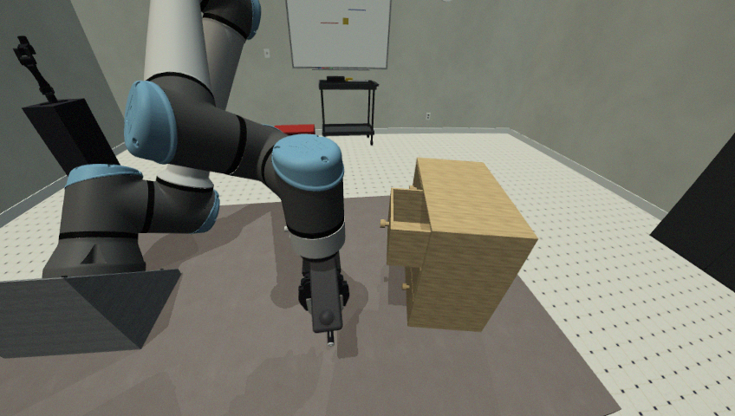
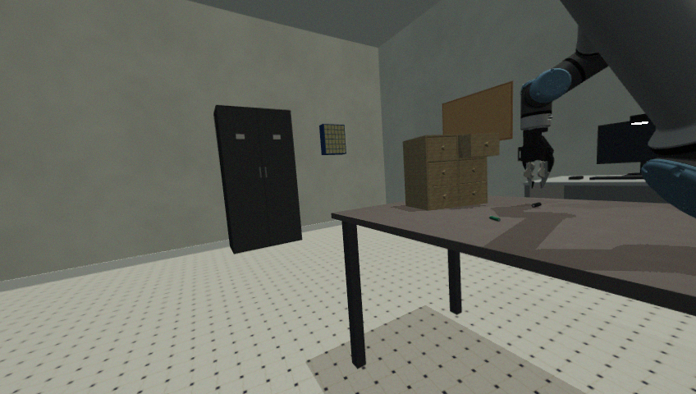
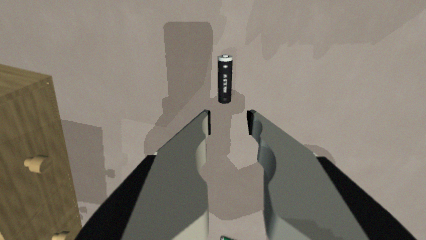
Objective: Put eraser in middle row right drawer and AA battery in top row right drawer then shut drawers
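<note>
The AA battery (image 1: 330, 339) (image 2: 536, 204) (image 3: 225, 80), black with a silver end, lies on the table. My gripper (image 2: 538, 183) (image 3: 228, 112) is partly open and empty, pointing down above the table. In the wrist view the battery lies just beyond the fingertips, roughly in line with the gap. The wooden chest (image 1: 464, 278) (image 2: 416, 176) (image 3: 30, 120) stands upright. Its top right drawer (image 1: 405, 247) (image 2: 489, 145) is pulled out; the part of its inside that shows holds nothing. The middle right drawer (image 2: 469, 169) and the other drawers look shut. The eraser is not in view.
A small green cylinder (image 2: 494, 218) (image 3: 226, 238) lies on the table, nearer the exterior camera than the battery. The open drawer and its knob (image 1: 384, 223) jut out toward the arm's side. The table (image 1: 231, 371) (image 2: 414, 224) bears the chest near one end.
</note>
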Controlling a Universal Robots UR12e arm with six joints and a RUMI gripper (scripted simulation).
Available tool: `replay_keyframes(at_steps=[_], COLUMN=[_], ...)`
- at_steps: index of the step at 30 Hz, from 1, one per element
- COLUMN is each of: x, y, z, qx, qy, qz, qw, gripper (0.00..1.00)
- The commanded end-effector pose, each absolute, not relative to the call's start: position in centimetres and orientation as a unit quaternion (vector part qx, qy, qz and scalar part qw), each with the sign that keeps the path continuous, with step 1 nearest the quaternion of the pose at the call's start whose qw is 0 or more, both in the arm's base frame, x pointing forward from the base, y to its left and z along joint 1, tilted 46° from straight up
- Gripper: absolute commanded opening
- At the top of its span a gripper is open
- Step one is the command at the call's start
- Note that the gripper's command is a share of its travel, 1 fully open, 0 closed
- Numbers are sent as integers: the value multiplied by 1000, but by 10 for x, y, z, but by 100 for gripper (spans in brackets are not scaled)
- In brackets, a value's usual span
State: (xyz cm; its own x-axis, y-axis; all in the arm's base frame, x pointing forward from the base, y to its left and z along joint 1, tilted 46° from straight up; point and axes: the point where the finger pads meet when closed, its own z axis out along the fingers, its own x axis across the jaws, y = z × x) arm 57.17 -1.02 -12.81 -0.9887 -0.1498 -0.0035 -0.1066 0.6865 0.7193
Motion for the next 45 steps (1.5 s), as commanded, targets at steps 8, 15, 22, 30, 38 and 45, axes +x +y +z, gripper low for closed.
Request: replay_keyframes(at_steps=[8,15,22,30,38,45], x=[572,572,571,570,569,568], y=[-10,-6,1,8,16,21], z=[-129,-133,-139,-146,-155,-159], qx=[70,70,70,70,70,70], qy=[-918,-918,-918,-918,-918,-918], qz=[-389,-389,-389,-389,-389,-389], qw=[27,27,27,27,27,27], gripper=[17,17,17,17,17,17])
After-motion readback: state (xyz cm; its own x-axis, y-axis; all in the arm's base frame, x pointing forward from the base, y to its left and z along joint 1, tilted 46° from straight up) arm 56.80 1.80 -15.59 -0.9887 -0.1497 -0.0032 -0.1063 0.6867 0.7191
